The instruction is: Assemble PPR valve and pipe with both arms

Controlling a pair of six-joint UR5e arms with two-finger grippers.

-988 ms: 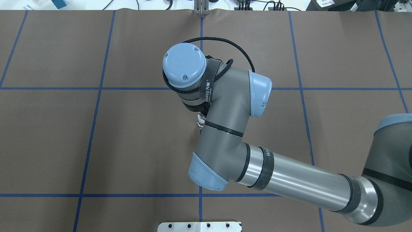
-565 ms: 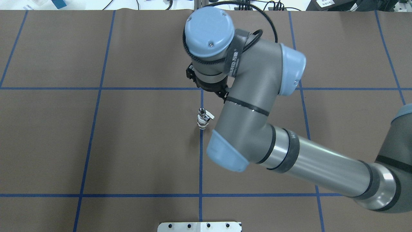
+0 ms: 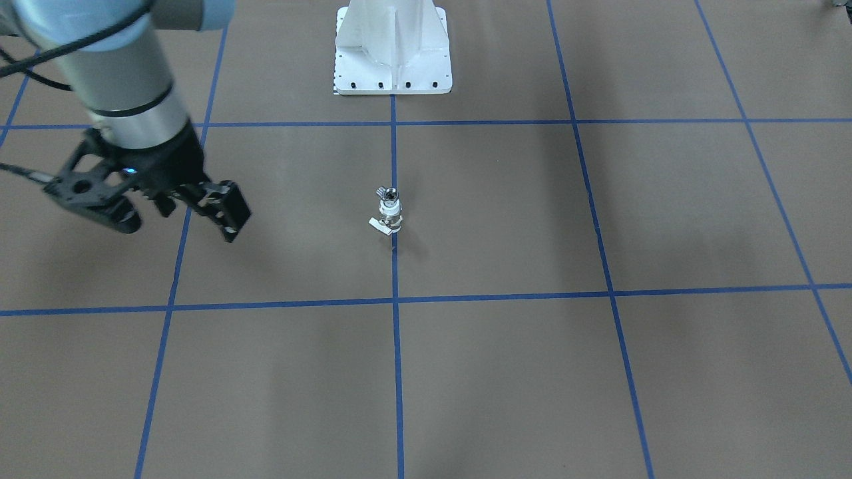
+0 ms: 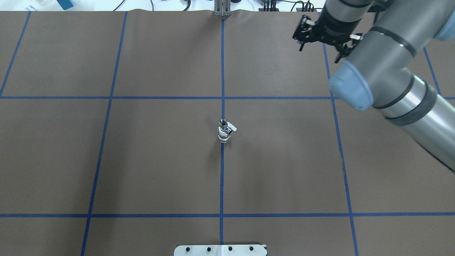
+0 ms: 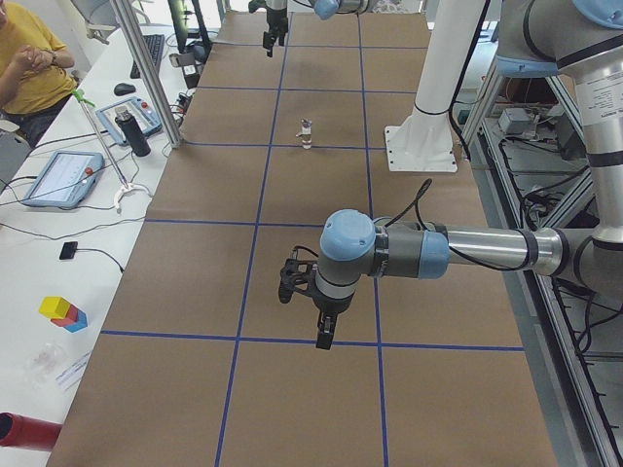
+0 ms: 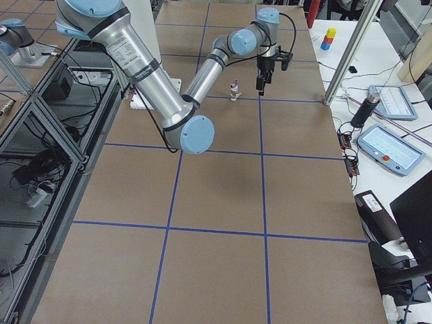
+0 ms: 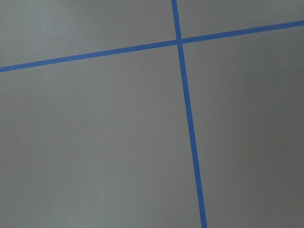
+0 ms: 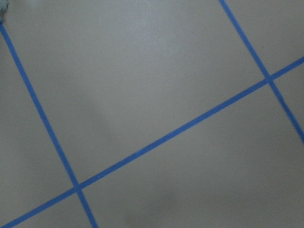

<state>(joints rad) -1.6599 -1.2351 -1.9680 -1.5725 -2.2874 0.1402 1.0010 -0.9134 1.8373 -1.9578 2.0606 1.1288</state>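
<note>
The PPR valve (image 4: 224,134), with white ring ends and a small white side lever, stands upright at the table's centre on a blue tape line. The silver pipe (image 4: 223,123) sits on top of it, hollow end up, as one piece. Both also show in the front-facing view: valve (image 3: 391,217), pipe (image 3: 389,195). My right gripper (image 3: 166,216) is open and empty. It hangs above the mat well off to the robot's right, far from the piece (image 4: 320,48). My left gripper (image 5: 311,306) shows only in the exterior left view, near the left end of the table. I cannot tell its state.
The white bolted pedestal base (image 3: 393,60) stands at the robot's edge of the table. Blue tape lines grid the brown mat (image 4: 142,160). A side bench with tablets (image 5: 63,175), a seated operator (image 5: 29,58) and an aluminium post (image 5: 146,73) runs along the far edge.
My right arm has lifted off the valve and pipe and swung away to the far right. The piece stays standing alone at the centre.
</note>
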